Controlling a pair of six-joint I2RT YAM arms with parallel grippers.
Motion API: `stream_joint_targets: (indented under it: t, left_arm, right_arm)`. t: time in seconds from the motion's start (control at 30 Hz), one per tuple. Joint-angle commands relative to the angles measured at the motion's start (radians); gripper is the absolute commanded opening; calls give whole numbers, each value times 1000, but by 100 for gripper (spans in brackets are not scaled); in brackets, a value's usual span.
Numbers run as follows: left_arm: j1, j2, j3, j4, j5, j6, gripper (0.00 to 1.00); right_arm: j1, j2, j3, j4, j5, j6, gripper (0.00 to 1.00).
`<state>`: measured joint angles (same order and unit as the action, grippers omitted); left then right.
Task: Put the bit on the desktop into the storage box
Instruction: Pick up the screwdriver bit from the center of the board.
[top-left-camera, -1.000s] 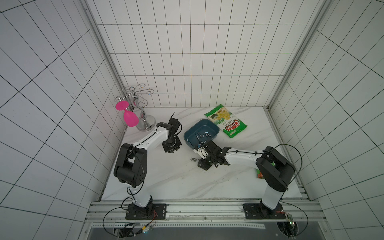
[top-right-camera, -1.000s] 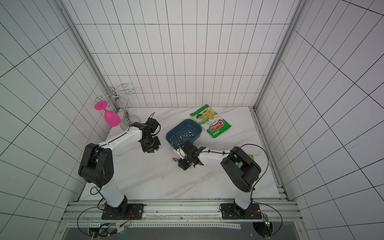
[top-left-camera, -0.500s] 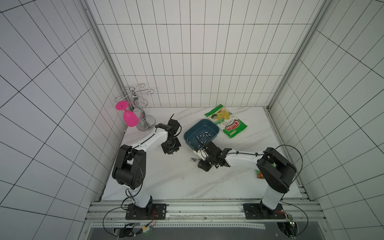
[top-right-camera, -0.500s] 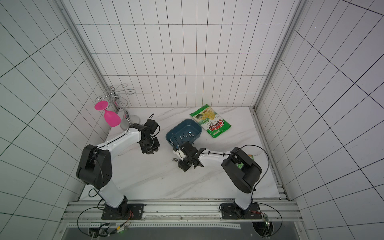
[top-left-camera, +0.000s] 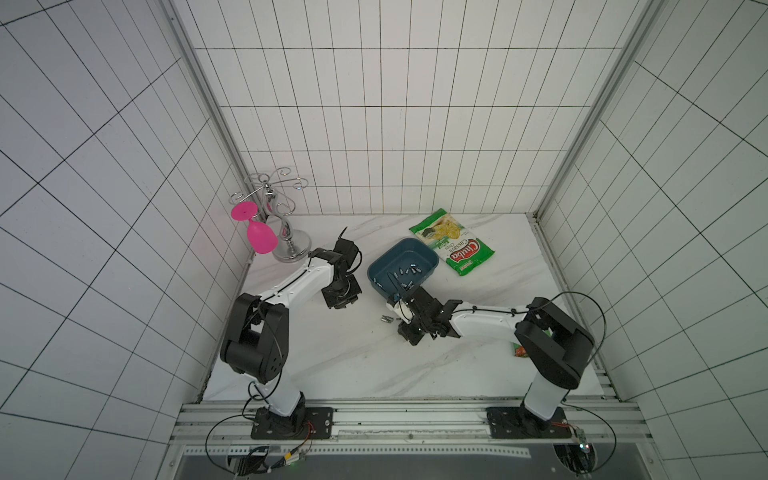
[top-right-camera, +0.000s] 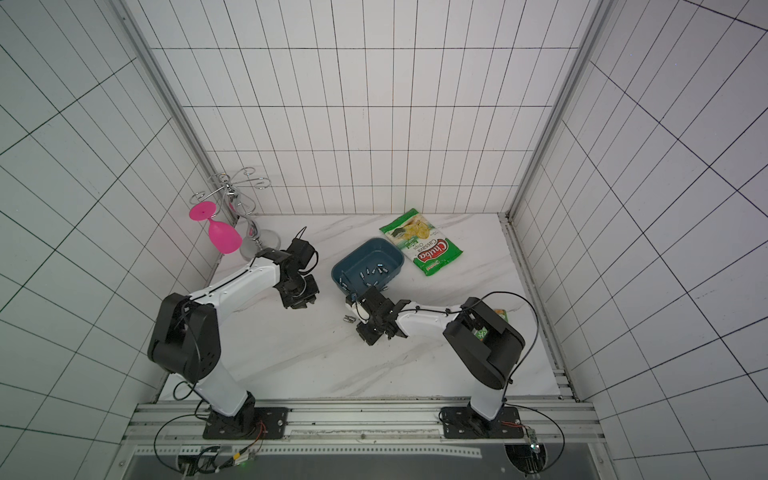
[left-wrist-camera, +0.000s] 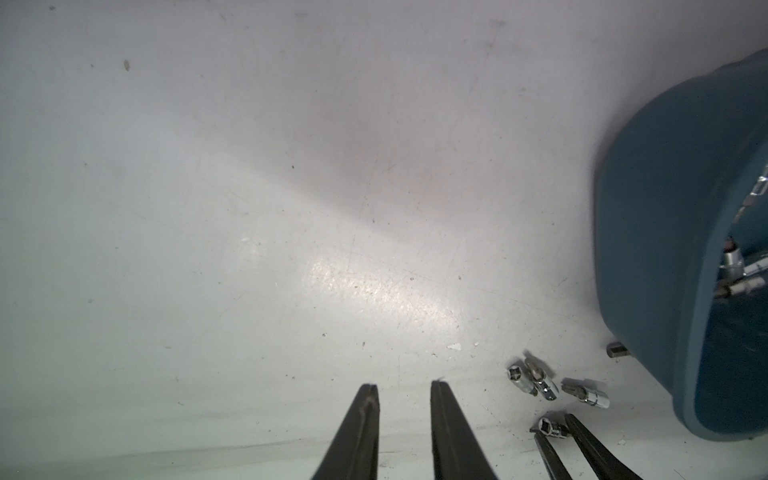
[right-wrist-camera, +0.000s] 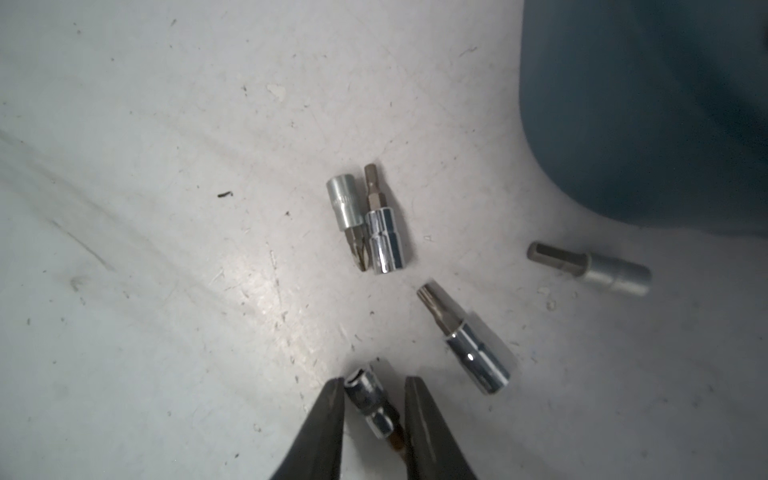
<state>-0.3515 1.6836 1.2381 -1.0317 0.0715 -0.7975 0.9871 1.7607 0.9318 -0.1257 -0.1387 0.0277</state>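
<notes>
Right gripper (right-wrist-camera: 374, 382) is low over the desktop (right-wrist-camera: 166, 208), just off the near corner of the box (right-wrist-camera: 644, 104). Jaws stand a narrow gap apart with one bit (right-wrist-camera: 370, 409) between them. It lies slantwise in the gap, socket end against one finger (right-wrist-camera: 328, 419). I can't tell whether it's pinched or only bracketed.

I count four more loose on the desktop ahead of those jaws:
- pair (right-wrist-camera: 365, 220), side by side, touching, pointing opposite ways
- torx bit (right-wrist-camera: 465, 336), just beside the jaws, touching nothing
- hex bit (right-wrist-camera: 590, 268), near the box wall

From above, the loose ones show only as a small speck beside the right gripper.

Left gripper (left-wrist-camera: 403, 386): jaws apart, nothing between them. It sits over bare desktop on the left of the box, near the loose ones, touching none.

In both top views the box is mid-desktop, upright, with a scatter of stored bits (top-left-camera: 409, 272) on its floor. I can't count them from here. Chips bag (top-left-camera: 451, 247) lies flat just beside the box's far right side. Rack (top-left-camera: 293, 251) stands in the far left corner with a pink glass (top-left-camera: 261, 243) hanging upside down from it.
</notes>
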Motion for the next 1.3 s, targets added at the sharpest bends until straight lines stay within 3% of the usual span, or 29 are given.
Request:
stream_joint_targets:
  t: [0.0, 0.2, 0.43, 0.7, 0.9, 1.27]
  left_arm:
    - [-1, -30, -19, 16, -3, -14, 26]
    - [-12, -38, -37, 24, -1, -24, 26]
    - [-41, -36, -34, 28, -2, -36, 26]
    - [-81, -40, -70, 64, 13, -76, 26]
    - [-90, -52, -84, 73, 13, -95, 26]
    - [-155, -68, -128, 197, 46, -237, 28]
  right_arm:
    - [16, 56, -22, -142, 29, -5, 24]
    - [24, 58, -19, -151, 24, -5, 18]
    - [26, 31, -10, -178, 7, 16, 0]
    - [21, -134, 57, -276, 76, 41, 0]
    - [-76, -196, 169, -376, 97, -27, 0]
    - [-237, 15, 512, -426, 54, -168, 0]
